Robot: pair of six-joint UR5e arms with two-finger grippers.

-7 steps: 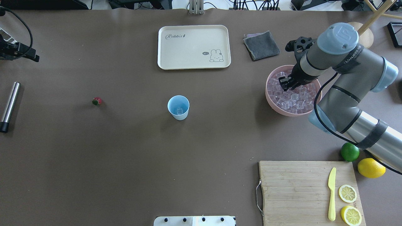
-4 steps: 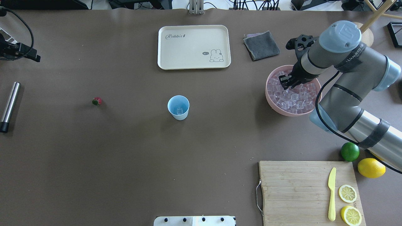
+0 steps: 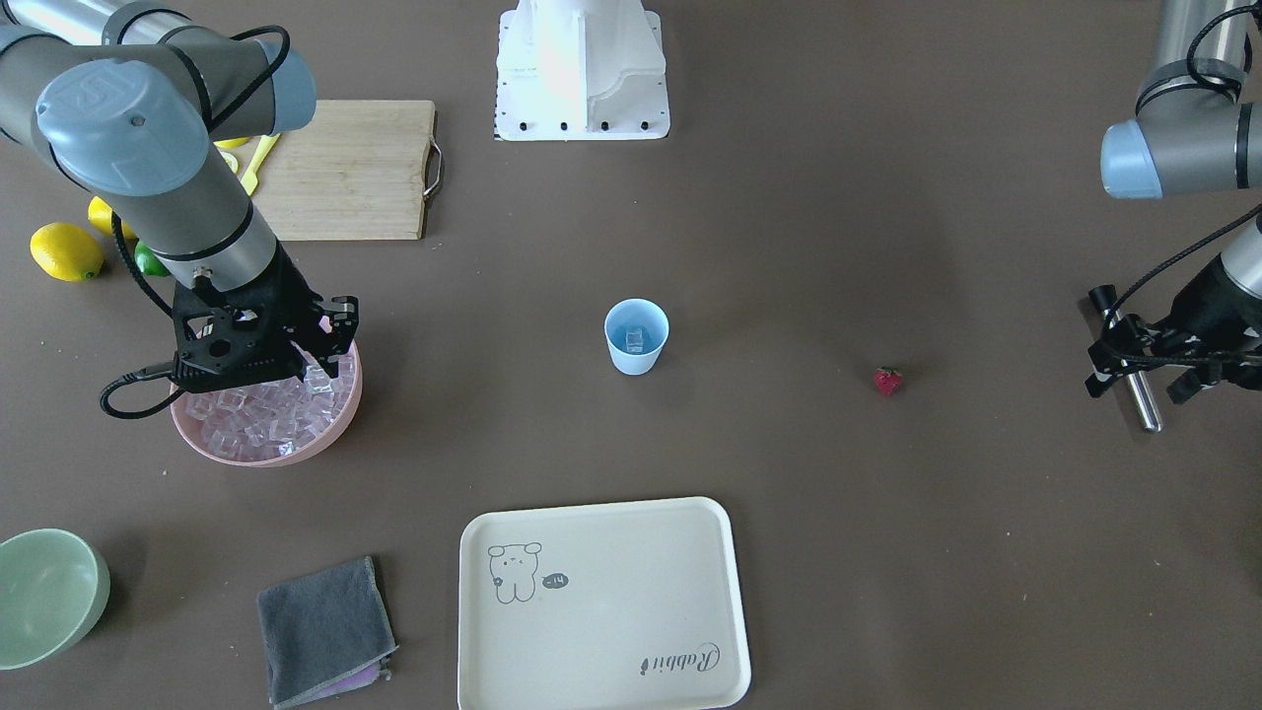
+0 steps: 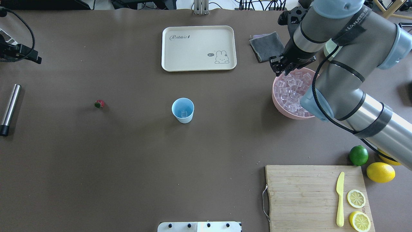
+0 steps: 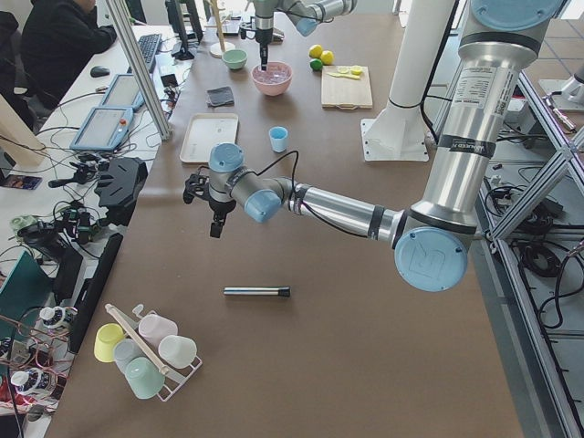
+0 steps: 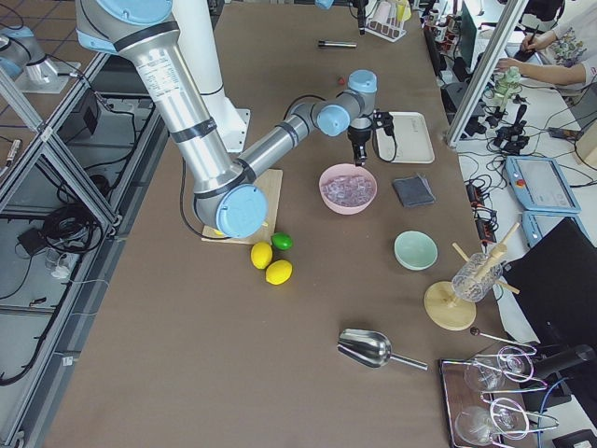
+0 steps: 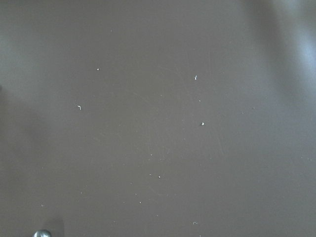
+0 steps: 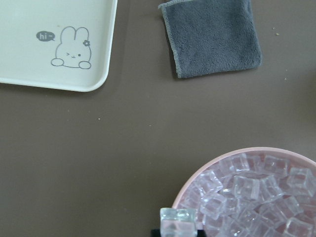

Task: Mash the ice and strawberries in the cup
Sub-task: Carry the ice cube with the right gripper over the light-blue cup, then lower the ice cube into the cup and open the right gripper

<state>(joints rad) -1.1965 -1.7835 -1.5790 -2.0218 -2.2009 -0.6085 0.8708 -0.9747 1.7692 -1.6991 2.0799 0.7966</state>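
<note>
1. Ice cube [image 8: 177, 220] pinched in the right claw [image 4: 279, 67], hovering over the pink bowl's [image 4: 274, 98] upper-left rim
2. Cup [image 4: 182, 110] mid-frame on the bench [image 4: 128, 161], second cube [image 4: 184, 113] inside; strawberry [image 4: 99, 103] well left of it
3. Left claw [image 3: 1142, 370] at the front-facing view's right edge, open and empty

The broad brown counter [image 4: 128, 161] is looking matt and faintly scuffed, with pale specks on it. Clear glassy ice cubes [image 8: 249, 190] are catching the light in a smooth pink plastic bowl [image 4: 278, 108]. The small light-blue plastic cup [image 4: 184, 120] is looking satin-smooth. The grey square cloth [image 8: 212, 34] is showing a soft, napped pile – the cream rectangular tray [image 4: 199, 48] is looking matt. The pale wooden cutting board [image 4: 299, 193] is showing its grain, and the long metal cylinder [image 4: 10, 103] is gleaming – a brushed finish.
</note>
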